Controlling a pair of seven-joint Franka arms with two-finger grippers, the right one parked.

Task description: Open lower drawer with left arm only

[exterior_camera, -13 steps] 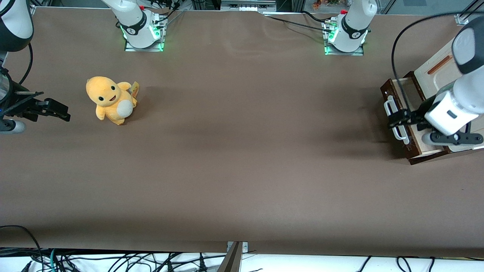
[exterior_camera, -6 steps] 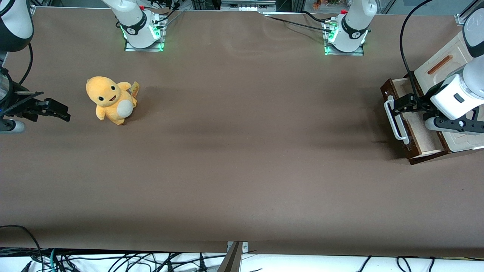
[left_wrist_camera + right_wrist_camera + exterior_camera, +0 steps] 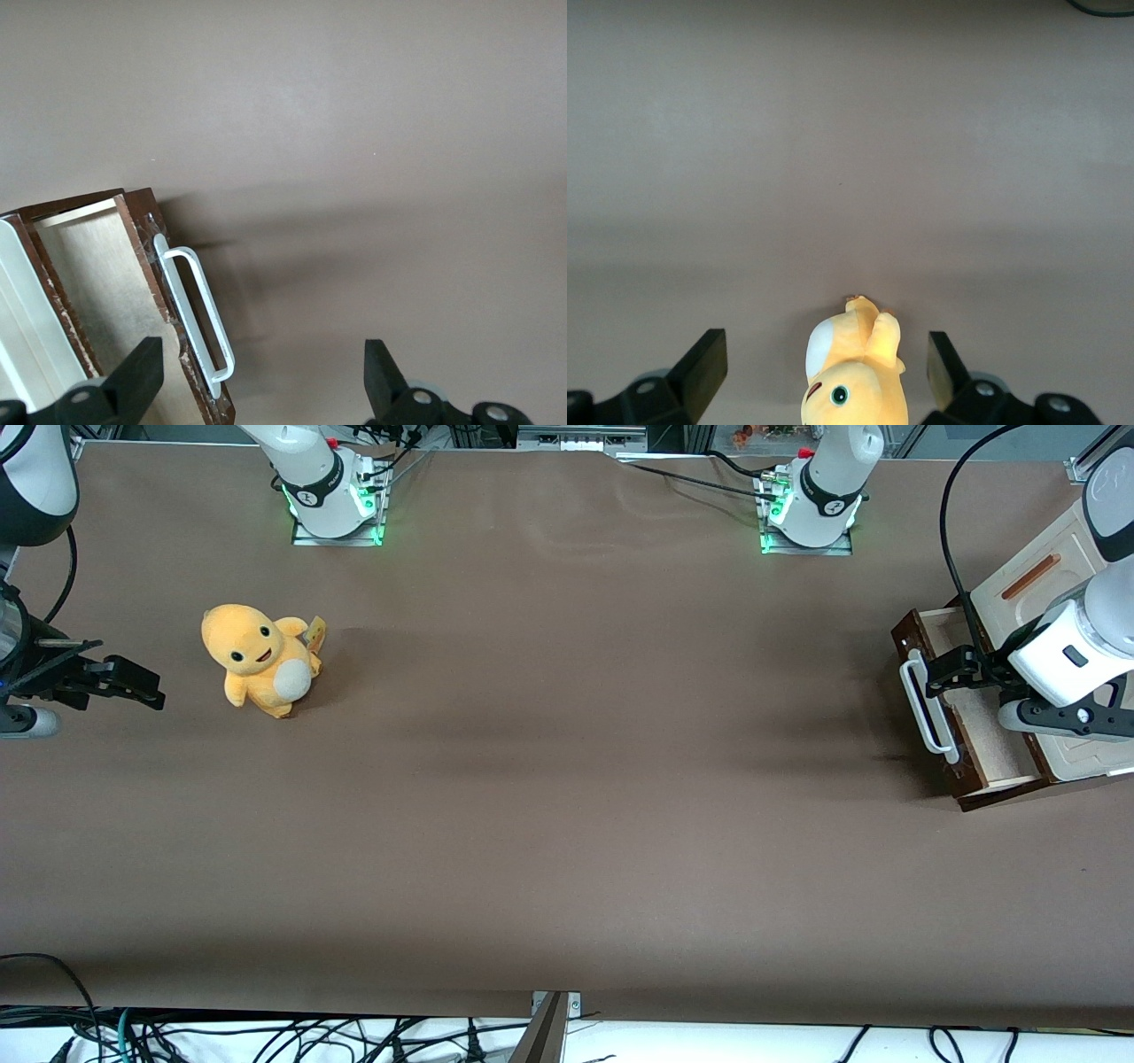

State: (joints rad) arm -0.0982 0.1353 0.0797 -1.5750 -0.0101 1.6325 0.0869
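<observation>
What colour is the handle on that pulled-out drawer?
White, on the lower drawer's dark brown front; clearest in the left wrist view, with the left gripper open above.

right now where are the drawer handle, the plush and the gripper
drawer handle (image 3: 923, 707), front view, middle of the white bar
plush (image 3: 257, 657), front view, on its orange body just below the face
gripper (image 3: 941, 671), front view, at its black tips above the open drawer tray

You see a dark brown drawer (image 3: 941, 717) with a white handle (image 3: 921, 708), a black gripper (image 3: 941, 676), a yellow-orange plush (image 3: 257, 660) and a brown tabletop (image 3: 567, 779).
</observation>
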